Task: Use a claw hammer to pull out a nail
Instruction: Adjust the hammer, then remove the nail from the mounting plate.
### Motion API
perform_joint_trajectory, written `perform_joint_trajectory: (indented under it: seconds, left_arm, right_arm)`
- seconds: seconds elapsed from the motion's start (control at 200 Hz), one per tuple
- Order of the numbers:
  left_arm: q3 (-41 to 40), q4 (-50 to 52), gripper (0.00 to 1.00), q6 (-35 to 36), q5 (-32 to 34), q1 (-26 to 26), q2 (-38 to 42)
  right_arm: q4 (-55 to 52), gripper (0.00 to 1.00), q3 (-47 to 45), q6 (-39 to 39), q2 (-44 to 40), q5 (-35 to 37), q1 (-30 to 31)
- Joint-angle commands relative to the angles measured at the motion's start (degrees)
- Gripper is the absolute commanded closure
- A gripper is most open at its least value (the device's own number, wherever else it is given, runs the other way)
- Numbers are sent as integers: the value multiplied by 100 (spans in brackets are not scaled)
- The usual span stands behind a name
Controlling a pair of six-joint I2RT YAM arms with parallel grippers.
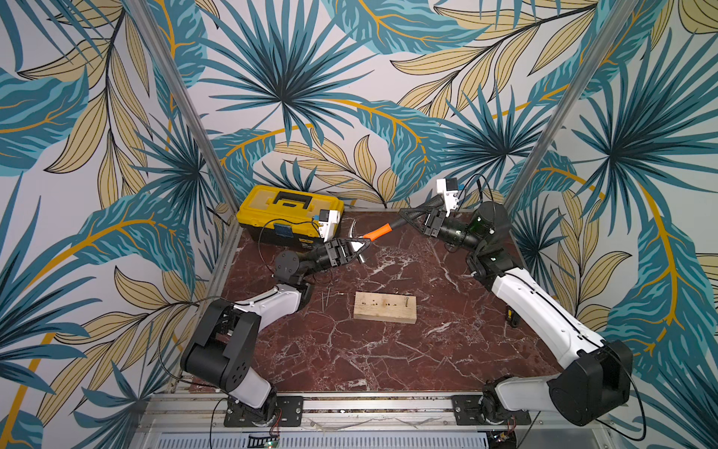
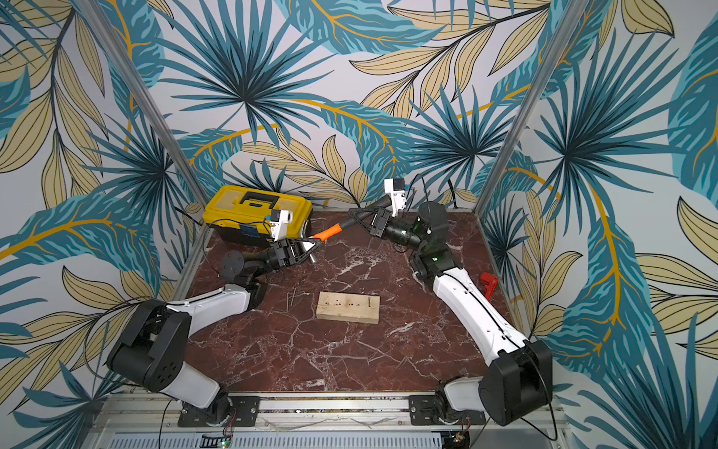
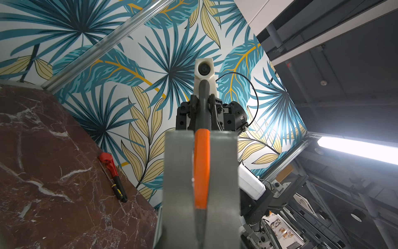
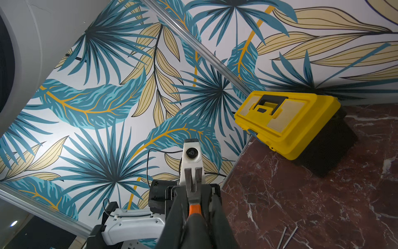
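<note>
1. Claw hammer [image 1: 379, 232]: silver head, forked claw, orange upper shaft, black lower shaft. We find it carried between the two hands over the far part of the counter [image 1: 349, 350]. It is just beside the toolbox, its head toward the left arm, and well apart from the block.
2. Left hand [image 1: 363, 245]: pinching the hammer's metal head. In the left wrist view we see the two prongs of the claw, with the orange shaft showing between them.
3. Right hand [image 1: 405, 217]: pressed together on the black lower shaft, which passes between its fingers.
4. Wooden block [image 1: 384, 309]: pale, lying flat near the middle of the counter, with a row of small holes in its top.
5. Nail [image 1: 406, 301]: one, standing in the block near the end on the right arm's side.
6. Loose nails [image 1: 325, 298]: lying on the counter between the left arm and the block.
7. Toolbox [image 1: 287, 214]: yellow lid, black base and handle, lid down, in the far corner on the left arm's side.
8. Red-headed tool [image 2: 487, 283]: dark shaft, lying at the counter's edge beside the right arm.
</note>
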State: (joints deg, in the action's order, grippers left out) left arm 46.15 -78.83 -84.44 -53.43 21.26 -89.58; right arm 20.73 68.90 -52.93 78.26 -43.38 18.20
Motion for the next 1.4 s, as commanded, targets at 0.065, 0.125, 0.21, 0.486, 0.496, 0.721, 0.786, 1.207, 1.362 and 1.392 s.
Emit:
perform_joint_trajectory:
  seconds: [0.065, 0.125, 0.21, 0.486, 0.496, 0.721, 0.786, 1.207, 1.362, 1.392]
  left_arm:
    - [68, -194, 88, -25, -150, -55, -8]
    - [-11, -194, 66, 44, -131, -103, -115]
    - [-165, -171, 57, 253, -301, -178, -334]
    - [-666, 1551, 63, 1537, -270, -469, -540]
    - [-655, 1765, 63, 1697, -255, -459, -496]
    - [-228, 5389, 59, 4336, 712, -145, 268]
    - [22, 6301, 59, 5040, 1210, 113, 343]
    - [1303, 8674, 61, 7510, 3193, 1411, -161]
    - [1506, 9000, 60, 7864, 3423, 1718, -472]
    - [1555, 9071, 60, 7912, 3459, 1772, -555]
  right_arm:
    - [130, 100, 105, 187, -197, -111, 77]
    - [-284, 100, 104, 530, -388, 151, 70]
    - [-1134, 100, 128, 1159, -728, 731, 54]
    - [-3439, 100, 208, 2562, -1736, 2271, -35]
    - [-3566, 100, 217, 2613, -1764, 2300, -35]
    - [-5211, 100, 283, 3220, -2154, 3101, -27]
    - [-5495, 100, 249, 3256, -2262, 3289, -20]
    - [-6849, 100, -15, 3326, -2341, 4359, 454]
    - [-6677, 100, -187, 3239, -2276, 4480, 704]
    - [-6613, 100, -236, 3219, -2259, 4474, 735]
